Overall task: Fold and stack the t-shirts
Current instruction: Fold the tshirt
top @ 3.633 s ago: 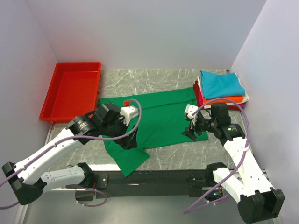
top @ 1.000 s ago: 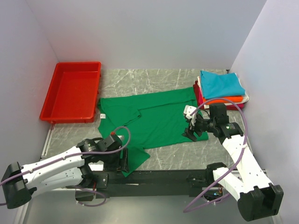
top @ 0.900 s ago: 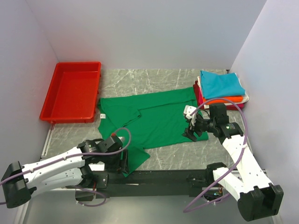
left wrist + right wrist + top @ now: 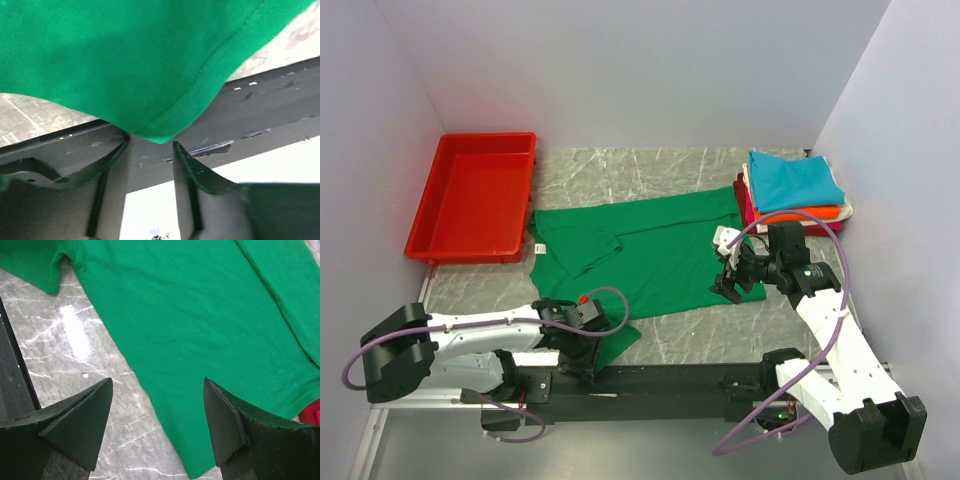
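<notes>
The bright green t-shirt (image 4: 660,250) lies spread on the marble table, its white neck label (image 4: 539,248) at the left and one sleeve folded onto the body. A lower corner (image 4: 157,135) hangs over the black front rail. My left gripper (image 4: 592,352) is open at that corner, and in the left wrist view (image 4: 150,147) the cloth tip sits just beyond the fingertips, not held. My right gripper (image 4: 728,285) is wide open above the shirt's right edge (image 4: 200,340). Folded shirts are stacked at the back right: teal (image 4: 795,180) on top, then orange (image 4: 820,212), white and red (image 4: 745,205).
A red plastic tray (image 4: 475,195) stands at the back left. The black front rail (image 4: 260,110) runs under the left gripper. White walls close in the left, back and right sides. Bare marble (image 4: 75,340) shows beside the shirt.
My left arm has drawn back from over the shirt to the near edge, low at the shirt's hanging corner. The sleeve now lies folded on the shirt. The right arm has not moved.
</notes>
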Robot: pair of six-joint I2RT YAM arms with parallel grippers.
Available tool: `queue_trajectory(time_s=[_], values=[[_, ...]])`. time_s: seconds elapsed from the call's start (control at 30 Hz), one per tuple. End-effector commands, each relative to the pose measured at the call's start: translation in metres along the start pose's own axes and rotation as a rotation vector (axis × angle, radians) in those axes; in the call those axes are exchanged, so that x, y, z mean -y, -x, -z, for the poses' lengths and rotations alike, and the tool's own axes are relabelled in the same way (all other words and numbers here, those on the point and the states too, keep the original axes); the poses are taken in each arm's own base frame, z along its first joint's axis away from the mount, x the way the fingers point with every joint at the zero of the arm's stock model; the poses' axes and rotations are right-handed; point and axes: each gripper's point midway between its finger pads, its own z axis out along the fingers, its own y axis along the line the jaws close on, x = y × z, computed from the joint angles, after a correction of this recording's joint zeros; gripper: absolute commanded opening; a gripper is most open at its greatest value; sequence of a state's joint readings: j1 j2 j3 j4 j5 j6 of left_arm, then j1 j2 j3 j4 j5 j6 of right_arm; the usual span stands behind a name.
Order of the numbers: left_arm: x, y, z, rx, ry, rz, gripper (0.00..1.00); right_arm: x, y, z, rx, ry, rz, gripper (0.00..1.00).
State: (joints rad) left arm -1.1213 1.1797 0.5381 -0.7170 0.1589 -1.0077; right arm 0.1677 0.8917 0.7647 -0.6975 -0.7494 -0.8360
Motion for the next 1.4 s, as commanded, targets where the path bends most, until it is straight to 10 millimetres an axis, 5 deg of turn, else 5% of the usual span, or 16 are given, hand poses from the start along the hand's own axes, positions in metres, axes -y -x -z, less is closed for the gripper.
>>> queue_trajectory(time_s=[0.0, 0.87, 1.37], values=[[0.01, 0.012, 0.002, 0.05, -0.002, -0.021, 0.42, -0.001, 0.0, 0.0, 0.002, 0.007, 0.007, 0.79], [0.003, 0.015, -0.016, 0.008, 0.248, -0.095, 0.39, -0.004, 0.0, 0.001, 0.006, 0.016, 0.017, 0.79], [0.013, 0.018, -0.011, 0.015, 0.231, -0.103, 0.1, -0.006, 0.001, 0.002, 0.01, 0.024, 0.021, 0.79]])
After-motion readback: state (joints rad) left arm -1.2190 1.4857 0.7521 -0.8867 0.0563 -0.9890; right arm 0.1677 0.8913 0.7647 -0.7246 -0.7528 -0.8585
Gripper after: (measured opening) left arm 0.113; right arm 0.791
